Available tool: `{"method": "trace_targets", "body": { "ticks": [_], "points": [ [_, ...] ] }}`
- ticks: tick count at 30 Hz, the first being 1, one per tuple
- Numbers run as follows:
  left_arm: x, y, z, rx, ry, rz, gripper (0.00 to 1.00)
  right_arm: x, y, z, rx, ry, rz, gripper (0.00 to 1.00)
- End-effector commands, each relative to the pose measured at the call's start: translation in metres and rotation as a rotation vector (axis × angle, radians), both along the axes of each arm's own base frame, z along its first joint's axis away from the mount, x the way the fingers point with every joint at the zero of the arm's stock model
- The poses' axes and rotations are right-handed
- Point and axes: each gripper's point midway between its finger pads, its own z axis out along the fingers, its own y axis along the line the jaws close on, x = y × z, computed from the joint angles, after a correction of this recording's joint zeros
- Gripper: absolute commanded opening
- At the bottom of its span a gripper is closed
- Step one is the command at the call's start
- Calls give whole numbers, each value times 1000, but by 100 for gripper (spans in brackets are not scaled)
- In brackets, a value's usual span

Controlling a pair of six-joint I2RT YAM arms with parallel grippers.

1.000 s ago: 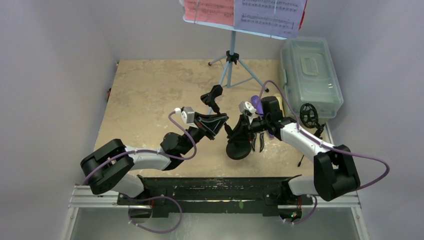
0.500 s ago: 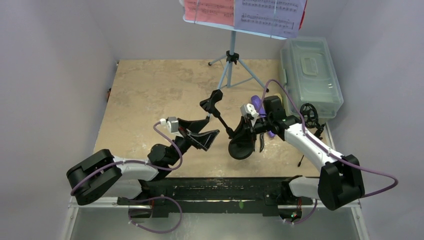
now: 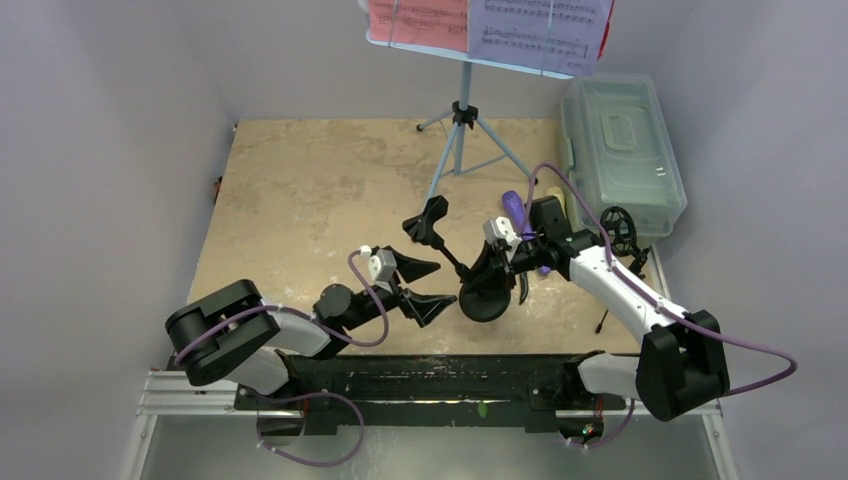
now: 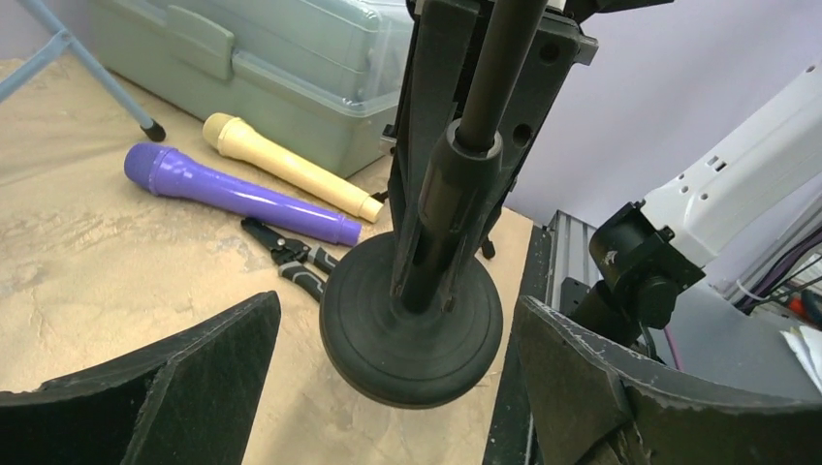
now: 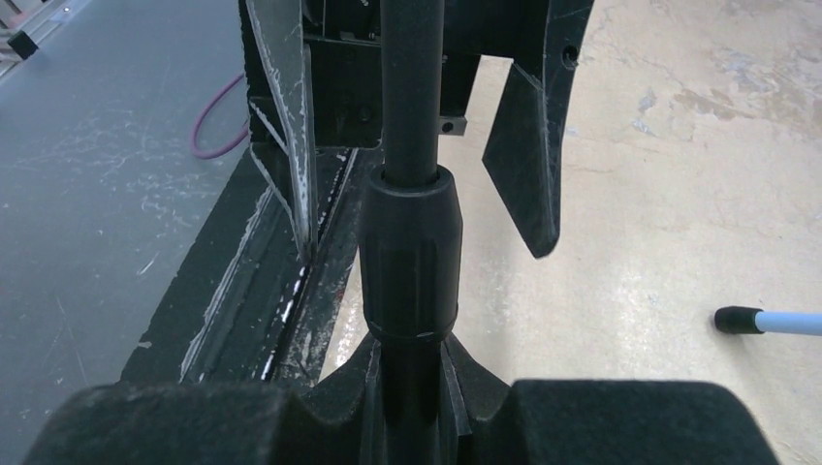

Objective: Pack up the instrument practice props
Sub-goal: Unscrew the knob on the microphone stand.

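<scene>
My right gripper (image 3: 497, 262) is shut on the black round-base pole (image 3: 455, 258), just above its disc base (image 3: 485, 300). The pole leans left, its clip (image 3: 430, 220) at the top. In the right wrist view the pole (image 5: 412, 242) runs up from between the shut fingers (image 5: 620, 421). My left gripper (image 3: 418, 287) stands open to the left of the base, holding nothing. In its own view the base (image 4: 412, 329) hangs tilted between the wide-apart fingers (image 4: 184, 387). The purple microphone (image 4: 237, 194) and the cream microphone (image 4: 291, 167) lie on the table behind it.
The light-blue music stand (image 3: 462, 130) stands at the back with a red page (image 3: 415, 20) and a light-purple page (image 3: 540, 25) on its desk. A translucent lidded box (image 3: 625, 150) sits at the right. A black round-headed stand (image 3: 618, 232) is beside it. A small black handled piece (image 4: 291, 263) lies by the purple microphone.
My left gripper opened, let go of the pole and dropped back toward the near edge, facing the base. The right gripper kept its hold; the pole leans further left.
</scene>
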Motion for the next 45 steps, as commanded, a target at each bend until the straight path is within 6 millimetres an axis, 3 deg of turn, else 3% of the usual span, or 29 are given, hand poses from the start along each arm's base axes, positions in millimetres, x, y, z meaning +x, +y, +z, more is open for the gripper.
{"method": "trace_targets", "body": {
  "ticks": [1,7,11,14,19,32,45],
  "points": [
    [-9,-1,82,-226,-273,-31,89,-4,1,19,86,-57,44,0],
    [-11,-8,91,-235,-311,-56,89,-1,0,15,84,-50,35,0],
    [-21,8,96,-241,-348,-45,88,2,-5,17,90,-52,18,0],
    [-32,21,78,-184,-311,-54,89,6,-10,19,96,-74,-6,0],
    [-32,38,41,-75,-137,-14,89,7,-14,19,80,-106,-16,0],
    [-21,44,10,29,97,53,90,8,-19,15,35,-181,-9,0],
    [-15,41,25,58,202,71,89,2,-21,13,32,-204,24,0]
  ]
}}
